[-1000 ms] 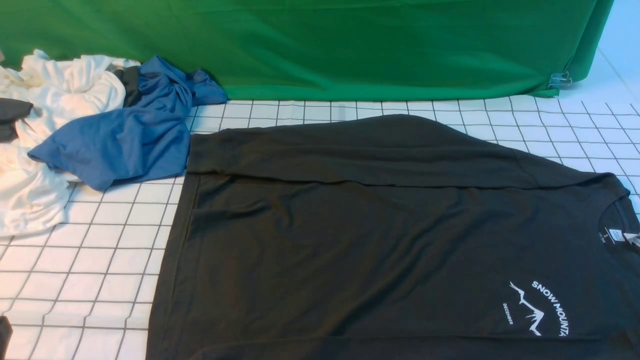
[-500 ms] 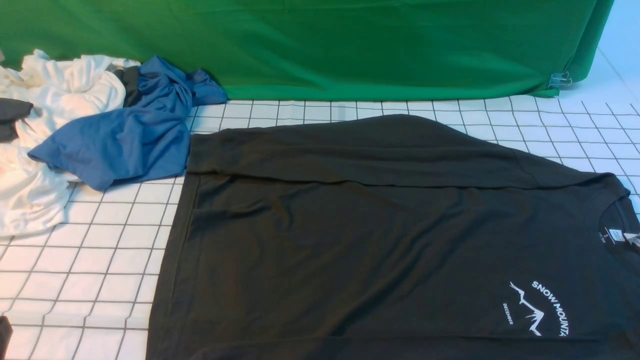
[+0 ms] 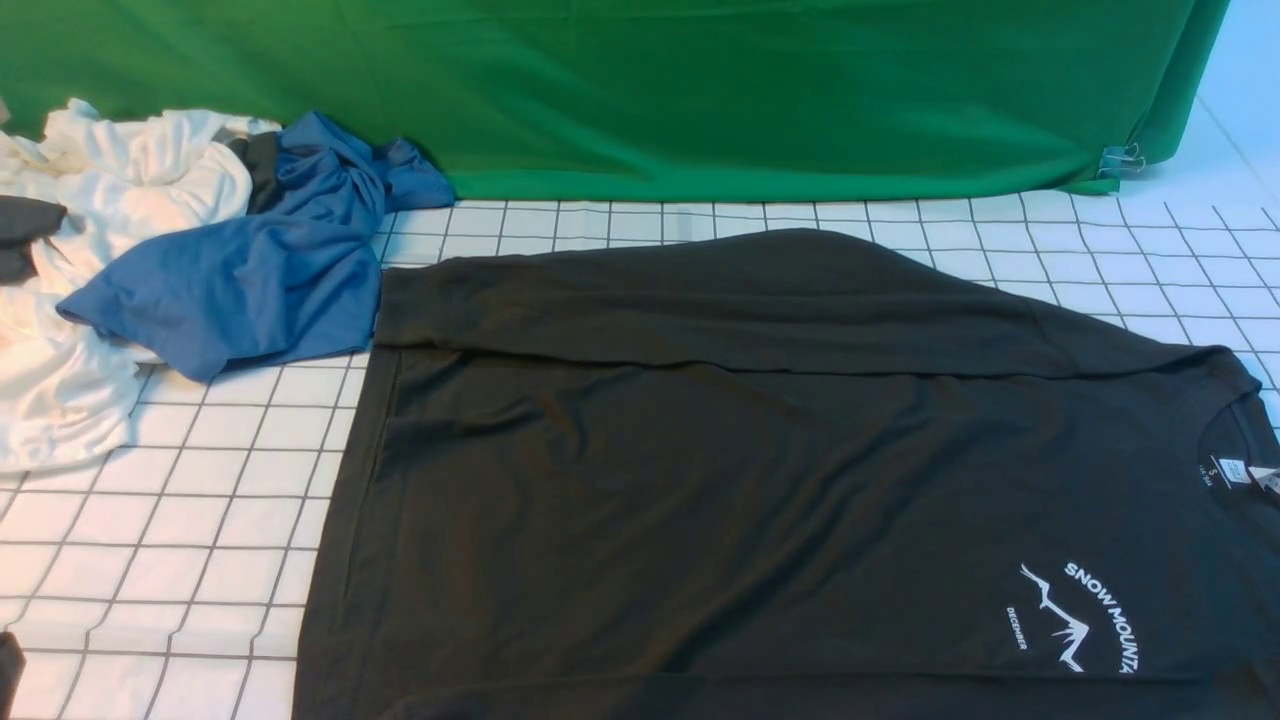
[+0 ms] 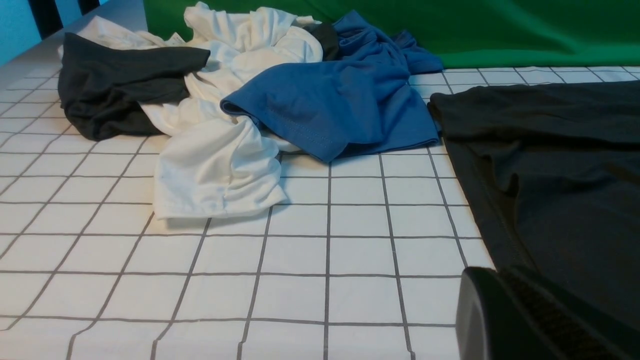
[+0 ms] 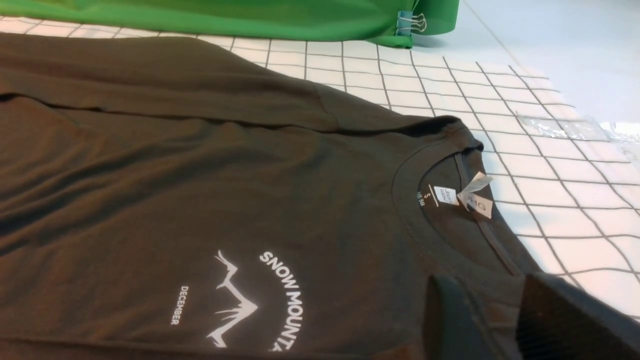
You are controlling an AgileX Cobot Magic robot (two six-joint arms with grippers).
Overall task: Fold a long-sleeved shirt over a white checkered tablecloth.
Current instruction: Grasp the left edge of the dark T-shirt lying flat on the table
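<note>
**Visitor:** What sits at the upper left of the frame?

**Onlooker:** A heap of white garments (image 3: 70,400), with a blue garment (image 3: 240,280) draped over its right side. Both rest on the white checkered tablecloth (image 3: 180,500). The green backdrop cloth (image 3: 700,90) hangs across the top.

**Visitor:** And the centre?

**Onlooker:** The long-sleeved shirt (image 3: 750,480) lies flat on the tablecloth. It runs from centre frame to the right edge and off the bottom edge, with the hem to the left and the collar to the right. Its far sleeve (image 3: 700,300) is folded across the body along the upper edge, the cuff just beside the blue garment.

**Visitor:** Any markings?

**Onlooker:** The white mountain print (image 3: 1080,615) is at lower right. Above it, at the right edge, the white neck label (image 3: 1235,472) shows inside the collar.

**Visitor:** The pincers?

**Onlooker:** The left one's tip appears from the front, at the lower left edge. The left gripper (image 4: 492,280) (seen mostly through its own wrist camera) is clenched, well above the table beside the shirt's hem edge. It touches no cloth. The right gripper (image 5: 487,285) has its jaws parted, well above the shirt near the collar. Flat fabric shows in the gap and nothing is grasped.
</note>
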